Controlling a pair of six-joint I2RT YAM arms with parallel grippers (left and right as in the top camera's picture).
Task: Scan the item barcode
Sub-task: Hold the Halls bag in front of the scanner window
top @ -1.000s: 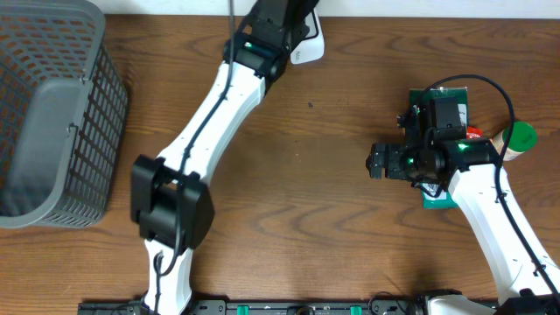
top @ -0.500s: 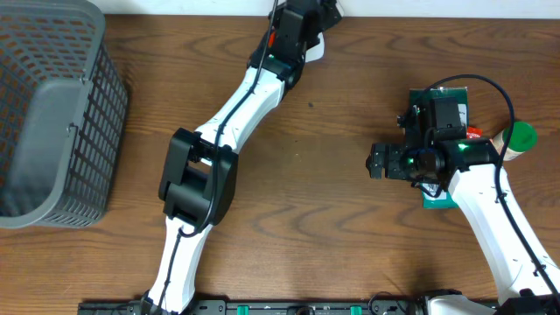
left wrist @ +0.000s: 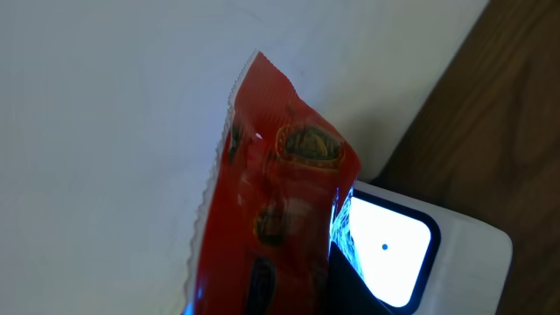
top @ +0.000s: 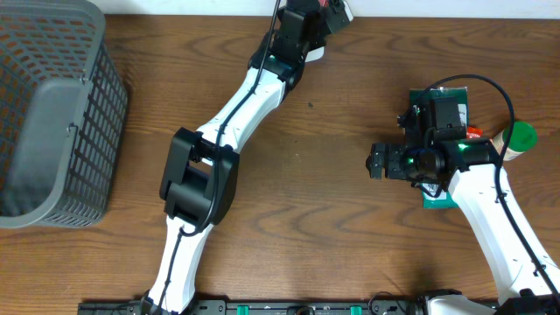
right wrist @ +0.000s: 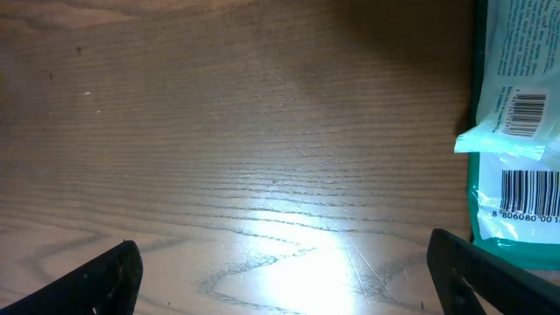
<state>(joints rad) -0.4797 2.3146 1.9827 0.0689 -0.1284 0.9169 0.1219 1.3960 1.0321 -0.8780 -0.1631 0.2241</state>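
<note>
Red foil packet [left wrist: 271,210], seemingly light and floppy, is hanging over the scanner [left wrist: 394,254], left gripper [top: 326,15] clenching one end.

Cannot read the blurred print on the red packet [left wrist: 271,201], cut off at the left wrist view's bottom edge. Cannot see the fingers of the left gripper [top: 331,10] at the far edge overhead. See only part of the scanner [left wrist: 437,262], cropped at the bottom edge. Overhead, barely see the green packet [top: 436,200] under the right arm [top: 490,201].
</note>
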